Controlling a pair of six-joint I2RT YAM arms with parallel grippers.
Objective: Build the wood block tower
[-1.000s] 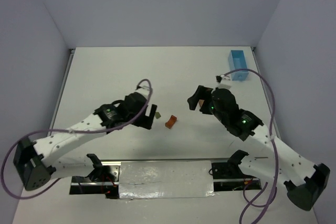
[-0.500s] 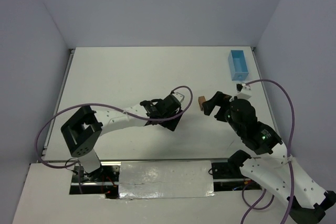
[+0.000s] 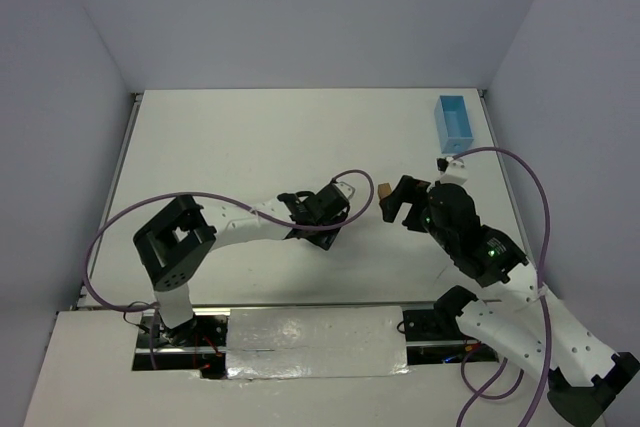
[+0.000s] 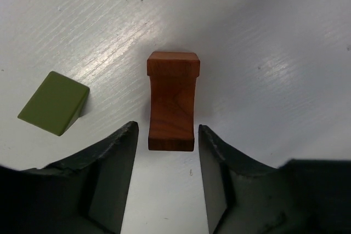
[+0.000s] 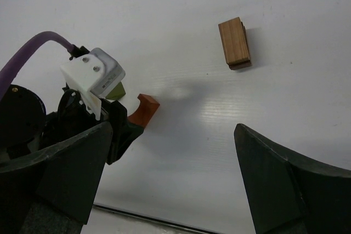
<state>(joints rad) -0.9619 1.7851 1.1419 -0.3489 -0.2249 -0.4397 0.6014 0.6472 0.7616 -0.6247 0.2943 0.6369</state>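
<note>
Left gripper [image 4: 167, 134] had swung across within last second, now over orange block [image 4: 171, 101]; jaws spread, straddling its near end, no pinch yet. Block lay flat on table [image 4: 263, 36], olive block [image 4: 54, 102] just beside. Brown block [image 5: 234, 42] lay apart, ahead of my right gripper [image 5: 173, 132], also spread. Nothing stacked; grasp looked next.

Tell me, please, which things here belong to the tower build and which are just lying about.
For the job: orange block, olive-green block, brown block.
Lying about: light blue tray.
</note>
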